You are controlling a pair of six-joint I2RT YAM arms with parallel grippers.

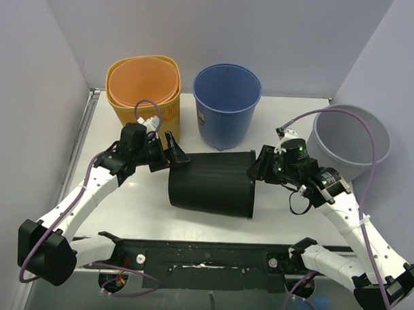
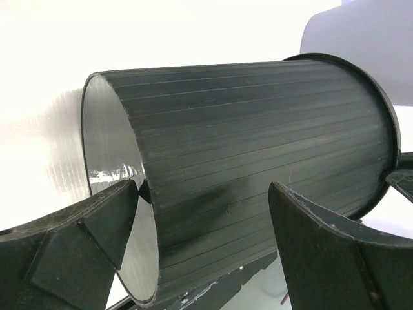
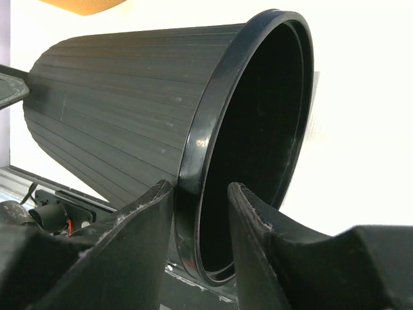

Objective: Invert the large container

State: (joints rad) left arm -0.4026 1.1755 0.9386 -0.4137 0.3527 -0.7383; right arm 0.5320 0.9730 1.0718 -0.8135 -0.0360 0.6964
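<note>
The large container (image 1: 213,182) is a black ribbed bin lying on its side in the middle of the table, with its closed base to the left and its open mouth to the right. My left gripper (image 1: 176,154) stands open at the base end; in the left wrist view its fingers (image 2: 203,190) straddle the base edge of the container (image 2: 245,142) without gripping. My right gripper (image 1: 256,169) is at the mouth. In the right wrist view its jaws (image 3: 200,187) are closing across the rim of the container (image 3: 129,110), one finger outside and one inside.
Stacked orange baskets (image 1: 145,88) stand at the back left, right behind my left gripper. A blue bucket (image 1: 226,101) stands at the back centre and a grey bin (image 1: 350,139) at the right. White walls close in the sides and back. The black mounting rail (image 1: 203,253) runs along the near edge.
</note>
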